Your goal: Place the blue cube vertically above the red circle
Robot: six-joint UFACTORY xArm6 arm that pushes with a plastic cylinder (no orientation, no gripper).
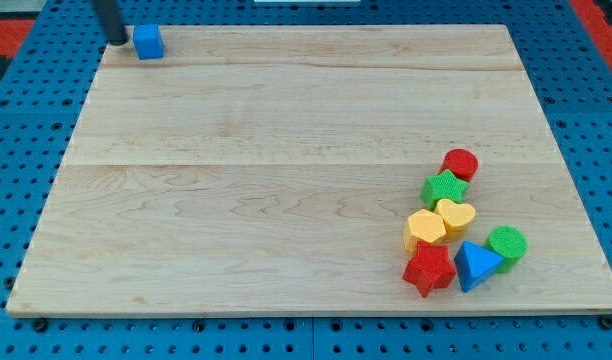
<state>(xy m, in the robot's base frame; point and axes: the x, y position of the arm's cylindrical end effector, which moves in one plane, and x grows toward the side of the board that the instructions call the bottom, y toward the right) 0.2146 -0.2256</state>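
Observation:
The blue cube sits at the wooden board's top left corner. My tip is just to the cube's left, a small gap apart from it. The red circle lies far off at the view's lower right, at the top of a cluster of blocks.
Below the red circle are a green star, a yellow heart, a yellow hexagon, a red star, a blue triangle and a green circle. The wooden board rests on a blue pegboard.

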